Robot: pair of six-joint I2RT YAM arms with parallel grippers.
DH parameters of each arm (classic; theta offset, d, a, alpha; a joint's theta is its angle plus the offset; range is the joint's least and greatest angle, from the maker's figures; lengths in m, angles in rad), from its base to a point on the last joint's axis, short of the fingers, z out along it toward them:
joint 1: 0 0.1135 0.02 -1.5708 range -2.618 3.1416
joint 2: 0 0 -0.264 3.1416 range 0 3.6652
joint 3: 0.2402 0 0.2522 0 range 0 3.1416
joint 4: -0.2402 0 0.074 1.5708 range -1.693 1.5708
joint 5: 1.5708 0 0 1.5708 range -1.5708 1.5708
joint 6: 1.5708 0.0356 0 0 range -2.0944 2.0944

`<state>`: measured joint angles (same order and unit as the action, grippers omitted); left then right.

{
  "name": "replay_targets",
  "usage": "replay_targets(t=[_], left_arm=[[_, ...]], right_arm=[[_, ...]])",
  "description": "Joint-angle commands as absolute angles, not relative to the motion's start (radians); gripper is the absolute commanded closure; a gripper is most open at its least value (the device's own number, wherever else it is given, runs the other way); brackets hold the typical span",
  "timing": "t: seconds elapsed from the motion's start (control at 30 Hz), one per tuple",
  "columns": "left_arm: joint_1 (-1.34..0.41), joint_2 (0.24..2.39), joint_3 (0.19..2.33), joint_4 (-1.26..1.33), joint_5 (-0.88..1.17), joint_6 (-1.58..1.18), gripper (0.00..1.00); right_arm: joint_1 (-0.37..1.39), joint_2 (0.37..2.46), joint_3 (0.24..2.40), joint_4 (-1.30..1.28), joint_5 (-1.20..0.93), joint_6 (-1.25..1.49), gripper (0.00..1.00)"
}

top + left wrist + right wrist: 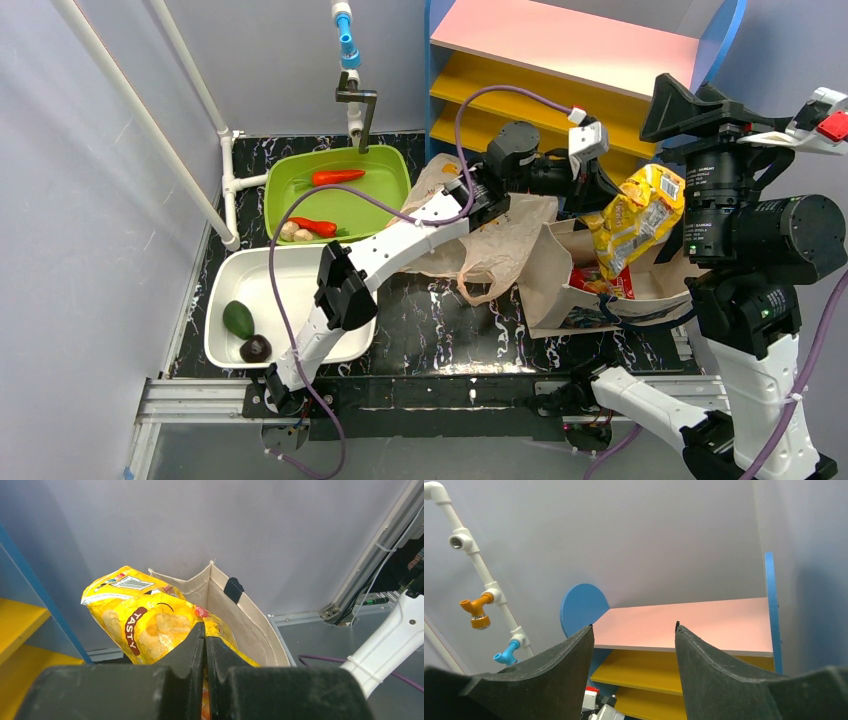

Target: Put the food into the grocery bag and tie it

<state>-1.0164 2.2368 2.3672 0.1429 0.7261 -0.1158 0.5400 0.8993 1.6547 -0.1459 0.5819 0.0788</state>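
My left gripper [602, 196] [205, 631] is shut on the edge of the crinkly yellow packet [640, 215] [145, 620], which hangs over the cream canvas tote [556, 292] [250, 620]. The beige grocery bag [490, 240] lies crumpled on the table to the left of the tote, under the left arm. An orange-red vegetable [338, 176] and a red piece [316, 226] lie in the green basin [390, 165]. A dark green fruit [238, 320] and a dark brown ball [255, 349] sit in the white basin [300, 262]. My right gripper [668, 105] [634, 627] is raised high, open and holding nothing.
A red packet [612, 284] shows inside the tote. A blue shelf unit with pink and yellow boards [560, 60] [684, 625] stands at the back right. White pipes with a tap [350, 70] rise behind the green basin. The right arm's bulk [760, 250] fills the right side.
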Motion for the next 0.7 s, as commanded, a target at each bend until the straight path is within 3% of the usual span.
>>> replay_targets(t=[0.0,0.07,0.1,0.27,0.67], left_arm=[[-1.022,2.199,2.356,0.16,0.75,-0.129,1.0],[-1.024,2.181,2.293,0.184,0.765,-0.137,1.0],[-1.025,2.172,2.266,0.193,0.769,-0.14,0.89],[-1.025,2.135,2.192,0.194,0.731,-0.168,0.04],[-1.009,1.922,2.029,0.093,0.549,-0.049,0.02]], right_arm=[[0.545,0.877,1.635,-0.092,0.622,0.077,0.32],[0.545,0.871,1.627,-0.092,0.63,0.074,0.32],[0.545,0.867,1.623,-0.091,0.633,0.074,0.32],[0.545,0.865,1.608,-0.092,0.632,0.069,0.32],[0.545,0.898,1.62,-0.144,0.591,0.042,0.32]])
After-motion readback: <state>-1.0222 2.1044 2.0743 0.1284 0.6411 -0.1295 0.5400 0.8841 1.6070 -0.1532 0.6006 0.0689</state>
